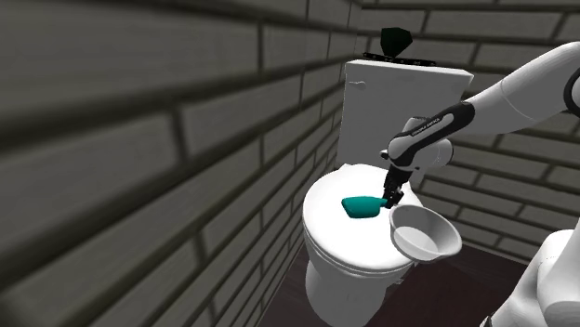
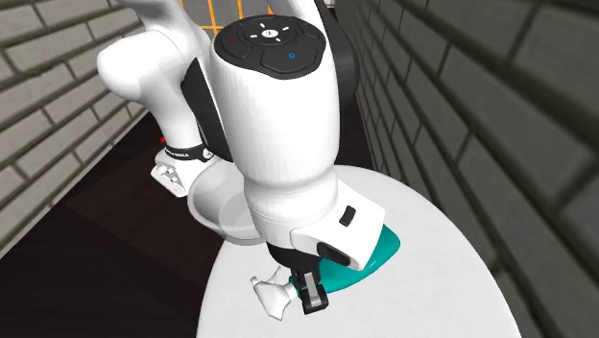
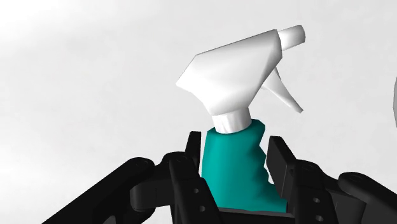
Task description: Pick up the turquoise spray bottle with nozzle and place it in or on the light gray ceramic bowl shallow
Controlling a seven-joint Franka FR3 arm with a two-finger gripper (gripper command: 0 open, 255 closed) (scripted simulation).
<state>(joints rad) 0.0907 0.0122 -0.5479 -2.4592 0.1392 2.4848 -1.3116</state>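
In the wrist view the end effector (image 3: 234, 147) clasps the turquoise spray bottle (image 3: 234, 121) between its fingers, white nozzle (image 3: 289, 37) beyond them. The shoulder view adds the grey bowl (image 1: 426, 234) just beside the end effector.

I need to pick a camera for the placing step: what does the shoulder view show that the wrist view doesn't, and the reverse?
Shoulder view: the bowl in full at the toilet lid's edge, the tank behind it, and the brick walls.
Wrist view: close detail of the bottle's white trigger nozzle, and the fingers clasping its turquoise neck.
Shared: the bottle, the gripper on it, and the white lid beneath them.
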